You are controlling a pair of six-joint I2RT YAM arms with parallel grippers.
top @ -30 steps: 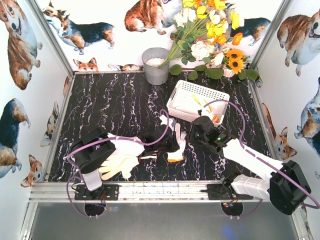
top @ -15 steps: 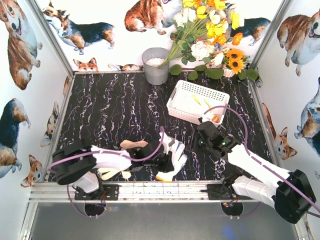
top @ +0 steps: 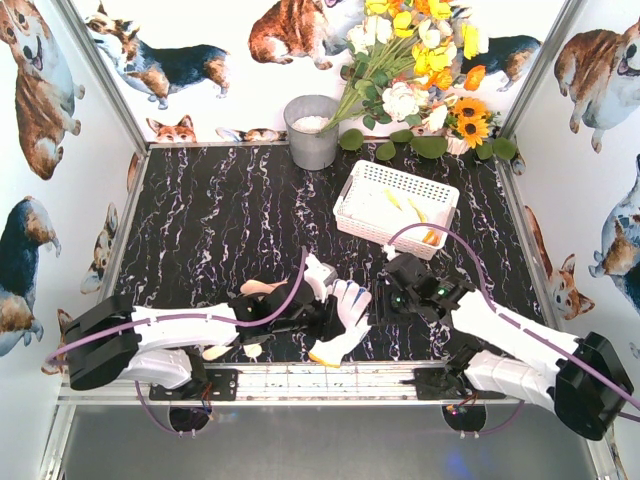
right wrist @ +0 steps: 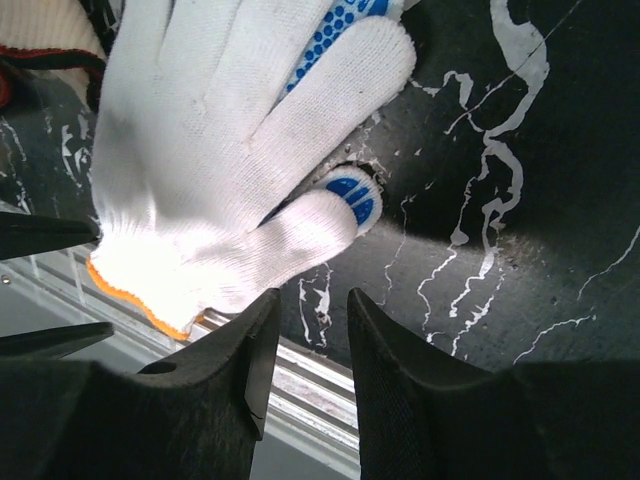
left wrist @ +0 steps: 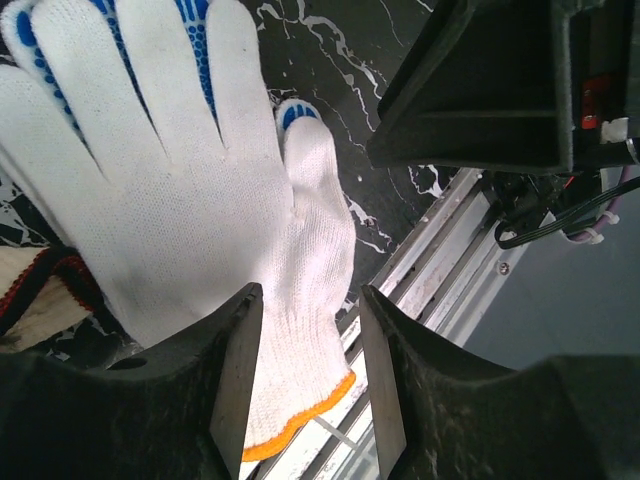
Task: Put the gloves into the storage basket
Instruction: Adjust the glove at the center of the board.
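A white knit glove (top: 342, 318) with blue grip dots on its fingertips and an orange-trimmed cuff is lying flat on the black marbled table (top: 230, 220), close to the near edge. Its fingers are pointing away from the arms and its cuff is reaching onto the aluminium front rail (top: 330, 380).

The left hand (left wrist: 308, 315) is hanging low over the cuff end with its jaws standing moderately apart. The cuff is lying in the gap between them. It is lying against the left finger, while a strip of table is showing between the cloth and the right finger, so nothing is being pinched.

The right hand (right wrist: 312, 300) is hovering just to the right of the same glove, beside its thumb. Its jaws are parted only narrowly, and bare table and rail are showing through the gap, so it is gripping nothing.

More cream gloves (top: 262, 289) are lying beneath the left arm, partly hidden by it. One with a red-and-black edge (left wrist: 35, 290) is lying just beside the white glove.

The white storage basket (top: 405, 175) is sitting well apart from this glove, further back and to the right on the table. Pale cloth with yellow-orange patches (top: 428, 236) is lying inside it. A grey metal bucket (top: 312, 135) and a bunch of flowers (top: 415, 60) are standing along the back wall.
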